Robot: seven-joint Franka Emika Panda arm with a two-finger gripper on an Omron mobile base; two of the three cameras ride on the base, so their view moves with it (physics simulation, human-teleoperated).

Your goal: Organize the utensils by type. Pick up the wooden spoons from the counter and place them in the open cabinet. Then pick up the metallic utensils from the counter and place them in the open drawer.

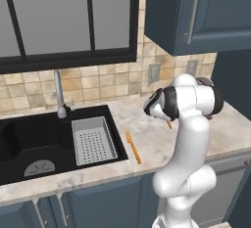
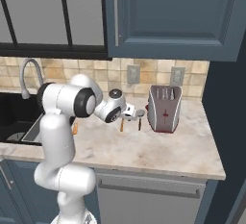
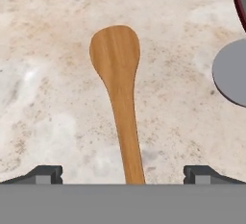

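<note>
Hovering over the wooden spoon (image 3: 118,93) on the counter (image 3: 48,98), the gripper (image 3: 123,174) hangs spread wide and empty. Its fingertips (image 3: 45,174) straddle the handle, likely lined up for a grasp.

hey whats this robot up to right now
The white arm is reaching over the counter with its pincer open above a wooden spoon, the spoon's handle running between the two finger tips. Nothing is gripped yet. A round silver utensil head lies just beside the spoon, near the toaster. An orange fork lies on the counter next to the sink.
</note>
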